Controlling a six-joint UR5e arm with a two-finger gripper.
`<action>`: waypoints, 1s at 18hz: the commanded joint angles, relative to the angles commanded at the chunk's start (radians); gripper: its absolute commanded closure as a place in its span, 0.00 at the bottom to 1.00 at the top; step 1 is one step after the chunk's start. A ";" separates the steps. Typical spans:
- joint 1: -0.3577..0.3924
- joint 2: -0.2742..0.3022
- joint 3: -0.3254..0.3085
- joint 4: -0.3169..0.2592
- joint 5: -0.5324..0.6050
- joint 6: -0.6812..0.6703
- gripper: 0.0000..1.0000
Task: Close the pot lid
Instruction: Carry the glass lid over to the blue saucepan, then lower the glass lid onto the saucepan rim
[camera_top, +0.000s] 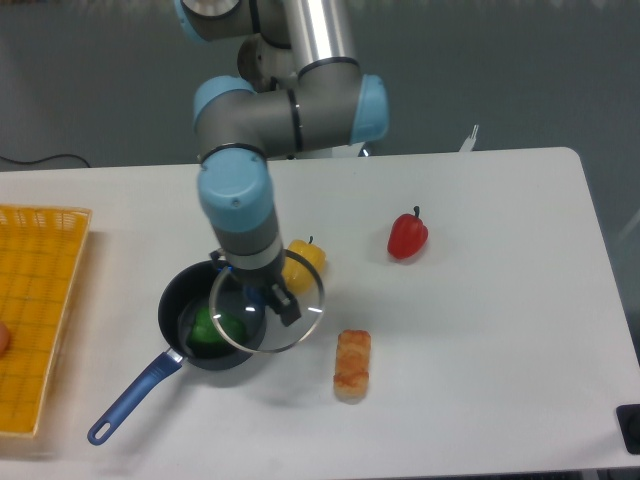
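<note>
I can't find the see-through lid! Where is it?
The lid hangs from the gripper left of centre, partly over the pot's right rim, just below the yellow pepper.

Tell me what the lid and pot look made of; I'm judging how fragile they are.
The lid looks like clear glass with a thin shiny metal rim: the pot shows through it. The pot seems matte dark metal, perhaps coated, with a glossy blue handle, likely plastic.
</note>
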 joint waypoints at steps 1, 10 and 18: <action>-0.009 -0.002 0.000 0.000 0.002 -0.005 0.59; -0.060 -0.035 0.000 0.002 0.000 -0.071 0.59; -0.077 -0.077 0.002 0.064 0.000 -0.091 0.59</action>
